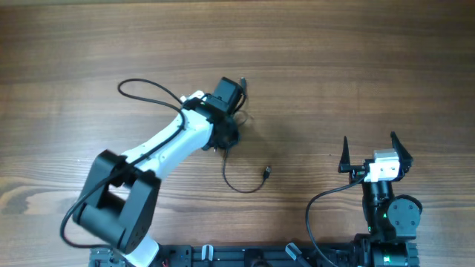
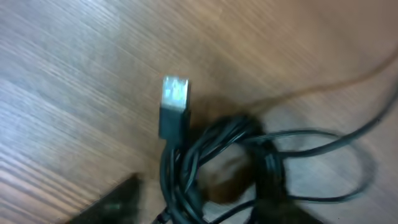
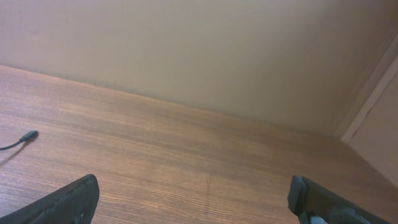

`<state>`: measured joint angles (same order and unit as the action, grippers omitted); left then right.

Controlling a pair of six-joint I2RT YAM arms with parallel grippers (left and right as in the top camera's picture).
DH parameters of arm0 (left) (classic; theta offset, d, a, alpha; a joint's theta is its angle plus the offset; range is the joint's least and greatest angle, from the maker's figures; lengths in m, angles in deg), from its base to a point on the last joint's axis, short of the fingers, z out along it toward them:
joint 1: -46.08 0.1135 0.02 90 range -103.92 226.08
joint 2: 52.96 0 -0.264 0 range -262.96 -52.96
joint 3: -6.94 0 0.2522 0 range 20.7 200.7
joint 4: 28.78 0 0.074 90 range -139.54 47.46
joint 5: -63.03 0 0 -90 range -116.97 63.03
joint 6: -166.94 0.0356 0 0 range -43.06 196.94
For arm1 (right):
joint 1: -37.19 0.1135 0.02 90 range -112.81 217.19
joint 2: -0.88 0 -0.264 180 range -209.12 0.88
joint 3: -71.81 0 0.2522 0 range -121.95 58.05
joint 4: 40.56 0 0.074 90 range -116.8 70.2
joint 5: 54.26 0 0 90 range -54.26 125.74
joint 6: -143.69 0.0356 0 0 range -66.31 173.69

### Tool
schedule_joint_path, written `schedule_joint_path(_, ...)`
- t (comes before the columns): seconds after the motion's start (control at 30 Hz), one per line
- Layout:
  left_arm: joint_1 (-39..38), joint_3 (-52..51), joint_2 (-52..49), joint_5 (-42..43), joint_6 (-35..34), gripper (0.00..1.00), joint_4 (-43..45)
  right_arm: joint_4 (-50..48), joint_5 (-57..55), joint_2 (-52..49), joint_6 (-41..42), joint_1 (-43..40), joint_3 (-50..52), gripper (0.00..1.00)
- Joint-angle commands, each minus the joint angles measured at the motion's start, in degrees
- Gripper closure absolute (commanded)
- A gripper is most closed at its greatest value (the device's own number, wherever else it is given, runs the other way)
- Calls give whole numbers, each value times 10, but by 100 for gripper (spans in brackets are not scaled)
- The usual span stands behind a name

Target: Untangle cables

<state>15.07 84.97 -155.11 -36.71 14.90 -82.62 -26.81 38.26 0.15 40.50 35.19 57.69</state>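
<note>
A tangle of thin black cables (image 2: 211, 155) hangs above the wooden table between the fingers of my left gripper (image 2: 199, 208), with a silver-tipped plug (image 2: 175, 93) sticking up out of it. The left finger (image 2: 115, 205) stands clear of the bundle. The other finger is a dark blur against the strands, so the jaws are open around the knot. Overhead, my left gripper (image 1: 225, 137) points down at the table's middle and a loose cable end (image 1: 245, 185) curls away to a small plug (image 1: 266, 172). My right gripper (image 1: 371, 152) stands wide open and holds nothing.
A black wire loop (image 1: 145, 89) arcs out beside the left arm. In the right wrist view there is bare wood in front of my right gripper (image 3: 199, 205), a small plug (image 3: 28, 135) at the far left and a wall behind.
</note>
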Motion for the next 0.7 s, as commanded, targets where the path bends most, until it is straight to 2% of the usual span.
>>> schedule_joint_path(0.0,0,-7,-37,12,-16,62,-4,-1,-3,5,-3,-3,1,0)
schedule_joint_path(0.03,0,-7,-37,11,-16,66,-4,-1,-3,5,-3,-3,1,0)
schedule_joint_path(0.1,0,-7,-37,6,-14,92,-4,-1,-3,5,-3,-3,1,0)
schedule_joint_path(0.13,0,-7,-37,-10,-7,96,-4,-1,-3,5,-3,-3,1,0)
schedule_joint_path(0.23,11,-1,-16,-60,94,96,-4,-1,-3,5,-3,-3,1,0)
schedule_joint_path(0.3,31,11,34,-60,197,96,-3,-1,-3,5,-3,-3,1,0)
schedule_joint_path(0.47,62,17,177,-29,394,96,20,-2,-3,5,-6,-3,1,0)
schedule_joint_path(0.63,78,17,265,47,515,96,15,-2,-3,5,-5,-3,1,0)
schedule_joint_path(0.67,84,17,281,48,529,96,16,-2,27,5,0,-3,1,0)
